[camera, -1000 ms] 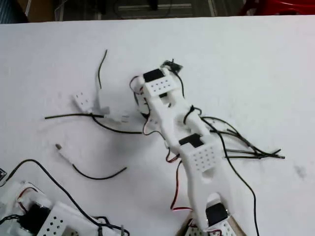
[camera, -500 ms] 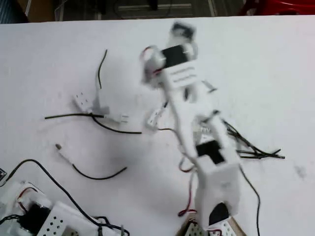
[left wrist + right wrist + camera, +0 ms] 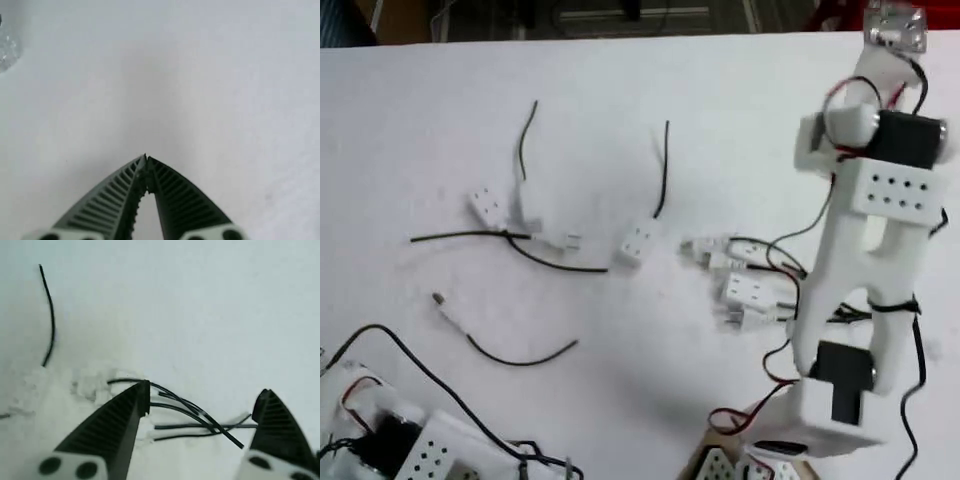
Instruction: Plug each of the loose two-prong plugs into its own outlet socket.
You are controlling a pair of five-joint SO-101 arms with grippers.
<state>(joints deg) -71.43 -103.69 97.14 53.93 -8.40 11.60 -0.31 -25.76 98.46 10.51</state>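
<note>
Three white outlet sockets lie on the table, one at the left (image 3: 488, 207), one in the middle (image 3: 638, 243) with a black wire running up from it, and one right of centre. A small white plug (image 3: 565, 240) rests between the first two. More white plugs (image 3: 748, 290) with black wires are bunched right of centre. My right arm (image 3: 865, 250) stretches up the right side. My right gripper (image 3: 205, 400) is open above the black wires (image 3: 190, 412), holding nothing. My left gripper (image 3: 146, 160) is shut and empty over bare table; its arm (image 3: 390, 445) sits at the near left corner.
Loose black wires (image 3: 520, 355) lie across the left half of the table, one ending in a small metal tip (image 3: 438, 298). The table's far edge (image 3: 620, 42) runs along the top. A red thing (image 3: 880, 12) stands beyond it at the right.
My right arm has risen from the middle of the table and swung to the right side. The middle socket and the bunch of plugs it covered now show. The left arm has kept still.
</note>
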